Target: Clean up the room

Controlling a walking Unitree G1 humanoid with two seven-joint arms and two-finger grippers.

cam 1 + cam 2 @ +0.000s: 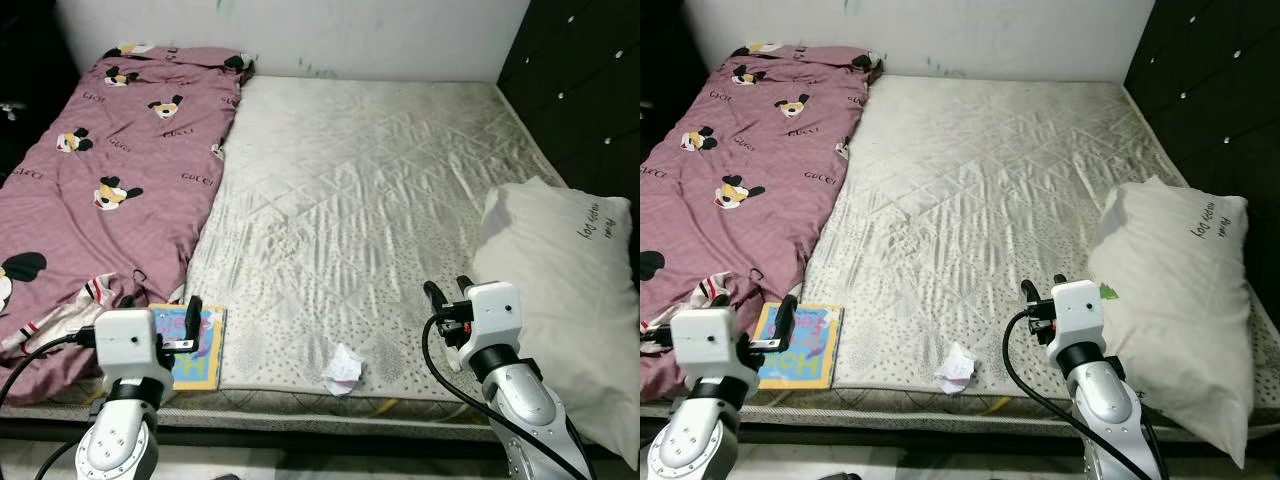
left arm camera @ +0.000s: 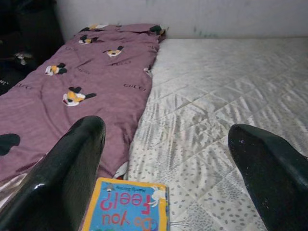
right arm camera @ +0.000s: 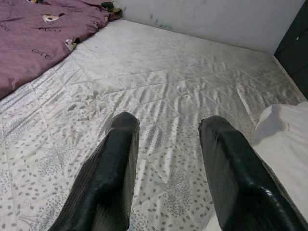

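A colourful children's book [image 1: 203,346] lies at the front left edge of the bare mattress [image 1: 380,180], beside a purple cartoon-print blanket [image 1: 110,170]. My left gripper [image 1: 182,315] is held open and level, high above the bed and short of the book; in the left wrist view the book [image 2: 127,211] lies below and between the spread fingers [image 2: 72,163]. A crumpled white paper [image 1: 343,368] rests near the mattress's front edge. My right gripper [image 1: 448,290] is open and holds nothing, hanging above the mattress right beside a white pillow [image 1: 565,290].
The blanket covers the left third of the bed and bunches up at the front left corner. A black padded headboard [image 1: 590,80] stands along the right side. A white wall [image 1: 350,30] runs behind the bed.
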